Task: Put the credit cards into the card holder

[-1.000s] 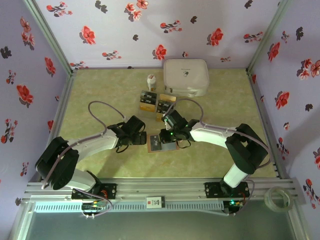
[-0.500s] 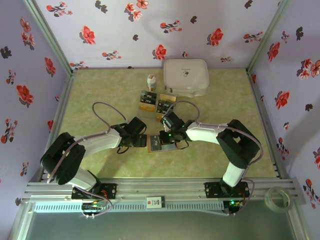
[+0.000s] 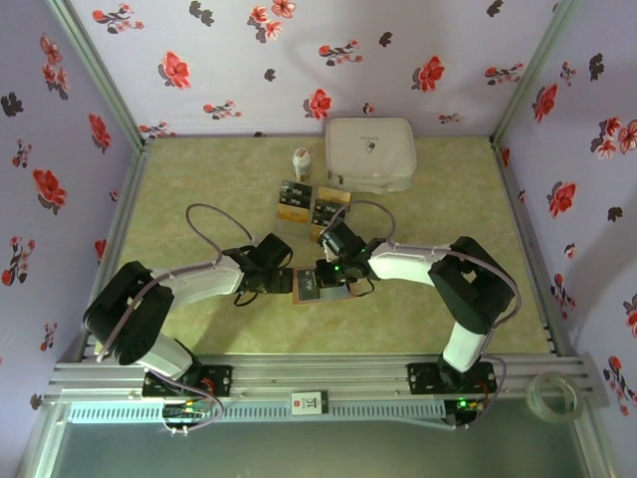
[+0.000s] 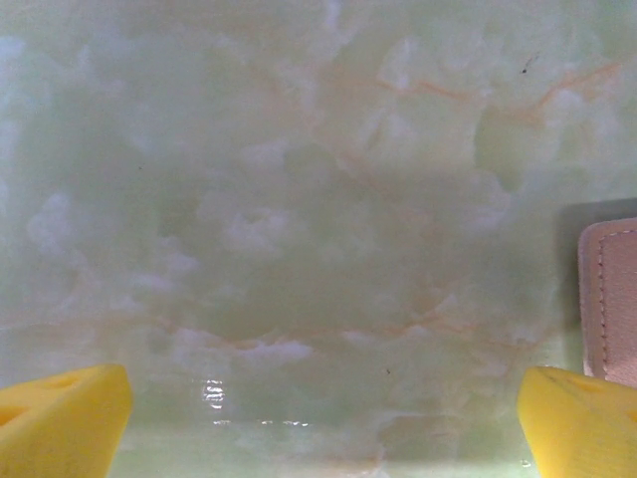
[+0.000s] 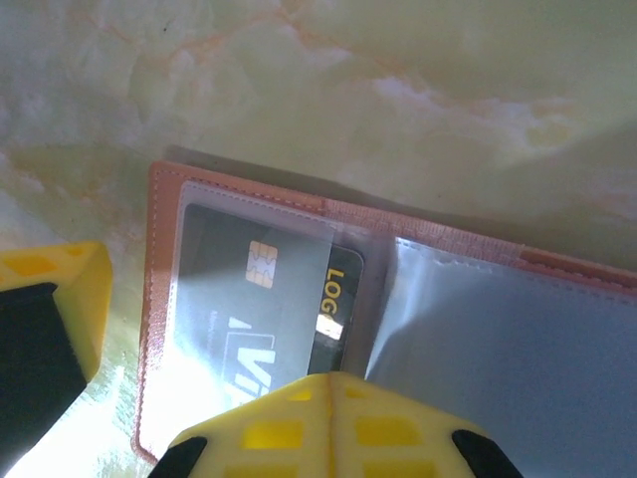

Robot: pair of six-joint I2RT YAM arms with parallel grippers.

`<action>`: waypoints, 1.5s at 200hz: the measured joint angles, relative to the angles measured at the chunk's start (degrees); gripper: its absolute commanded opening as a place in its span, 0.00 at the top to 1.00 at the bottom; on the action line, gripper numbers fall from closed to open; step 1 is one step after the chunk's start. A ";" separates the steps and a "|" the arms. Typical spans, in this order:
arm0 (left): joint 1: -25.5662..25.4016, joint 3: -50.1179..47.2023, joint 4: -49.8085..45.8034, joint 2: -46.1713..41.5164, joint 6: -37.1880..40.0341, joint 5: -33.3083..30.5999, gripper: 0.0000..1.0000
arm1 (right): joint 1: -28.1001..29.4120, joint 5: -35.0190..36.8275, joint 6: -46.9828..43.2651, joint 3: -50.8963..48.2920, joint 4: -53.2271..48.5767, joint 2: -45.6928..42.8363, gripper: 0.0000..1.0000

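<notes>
Right pincer (image 5: 328, 423) over half-hidden black card (image 5: 264, 304)

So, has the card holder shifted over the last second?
No. The card holder lies at the same spot and angle, equally far from the white case.

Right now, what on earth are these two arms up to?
They are loading cards into an open holder lying on the table. The right gripper, shut, is at the edge of a black card that sits mostly inside one of the holder's clear pockets. The left gripper hangs wide open beside the holder's edge, holding nothing. More cards lie further back, not yet loaded.
</notes>
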 measured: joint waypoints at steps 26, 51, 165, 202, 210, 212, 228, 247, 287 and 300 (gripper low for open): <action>0.00 0.00 -0.02 -0.33 -0.02 0.02 0.00 | -0.50 0.22 -0.26 -0.02 -1.60 -3.93 0.90; -0.20 0.52 -0.57 -1.27 -0.02 0.28 0.00 | -2.60 0.20 -1.01 -0.02 -2.62 -8.46 0.90; -5.57 7.63 -1.31 1.51 -0.55 0.59 0.00 | -9.92 -4.55 -1.60 -4.70 -0.42 -7.98 0.90; -6.25 7.17 -1.07 1.95 -1.60 0.57 0.00 | -9.92 -4.79 -1.60 -4.96 0.31 -7.45 0.91; -6.25 6.93 -1.01 1.95 -1.66 0.57 0.00 | -9.92 -4.81 -1.60 -4.96 0.50 -7.43 0.91; -6.25 6.82 -0.94 1.95 -1.70 0.57 0.00 | -9.92 -4.81 -1.60 -4.96 0.55 -7.39 0.91; -6.25 6.19 -0.85 1.95 -1.79 0.57 0.00 | -9.92 -5.05 -1.60 -4.96 0.87 -7.13 0.91; -6.25 5.60 -0.83 1.95 -1.79 0.57 0.00 | -9.92 -5.22 -1.60 -4.96 0.98 -6.60 0.91; -6.25 5.25 -0.72 1.95 -1.79 0.55 0.00 | -9.92 -5.42 -1.60 -4.96 1.09 -5.97 0.92; -6.25 5.25 -0.46 1.95 -1.79 0.55 0.00 | -9.92 -5.42 -1.60 -4.96 1.16 -5.86 0.92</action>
